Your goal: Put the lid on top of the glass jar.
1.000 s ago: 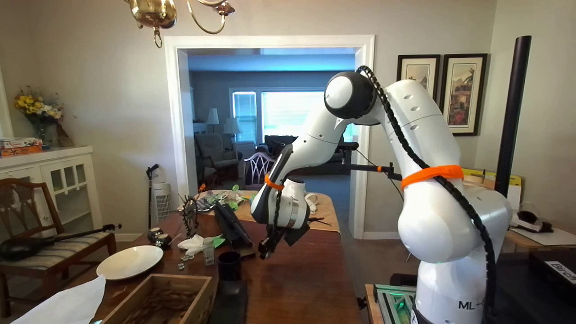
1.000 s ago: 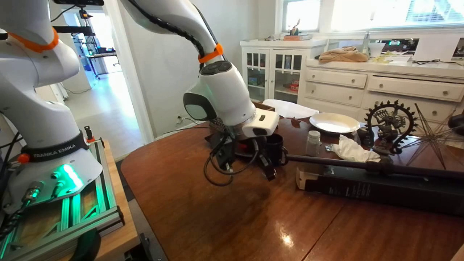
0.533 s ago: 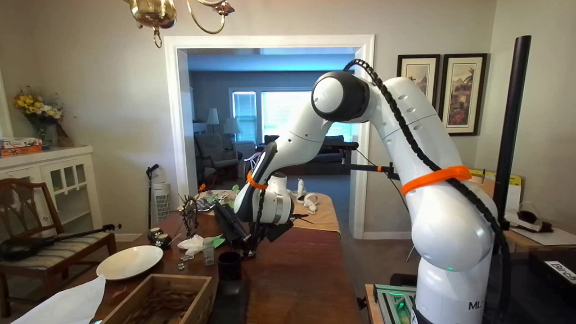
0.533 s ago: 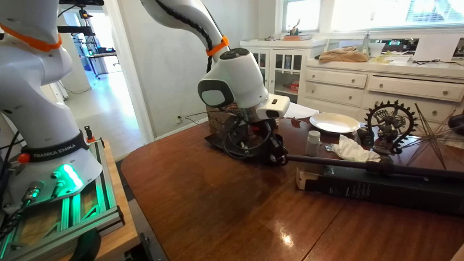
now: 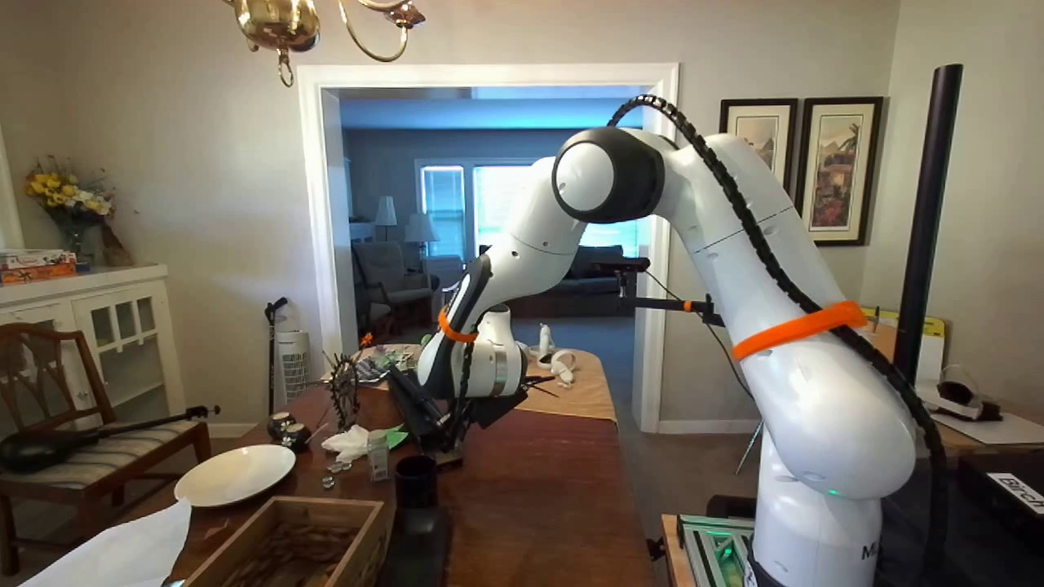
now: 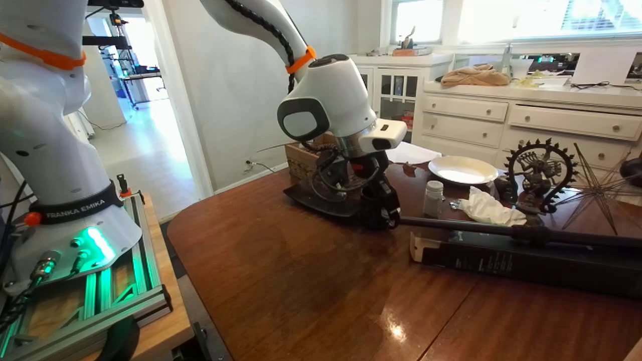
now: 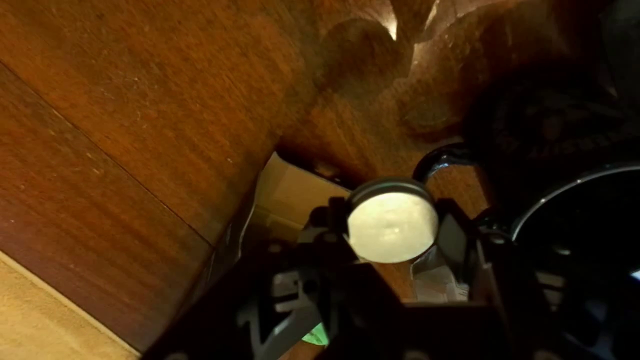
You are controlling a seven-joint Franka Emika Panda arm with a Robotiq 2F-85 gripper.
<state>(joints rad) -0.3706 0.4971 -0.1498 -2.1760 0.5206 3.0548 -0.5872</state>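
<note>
As your gripper (image 7: 393,231) seems to pinch the lid (image 7: 392,225) just beside the mug (image 5: 416,489), fingers (image 7: 454,240) lid-wide apart, lift past the mug's handle (image 7: 445,154) and nearby box flap (image 7: 292,189), use the room on the mug's side away from the nearby glass jar (image 6: 433,199), then lower squarely onto the jar.

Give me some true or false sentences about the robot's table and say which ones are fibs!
1. The gripper pinches a pale lid. True.
2. The lid is square. False: it is round.
3. The black mug has a handle. True.
4. The lid is inside the mug. False: the gripper holds it.
5. A white plate rests on the brown table. True.
6. The plate is inside the wooden box. False: it is on the table.
</note>
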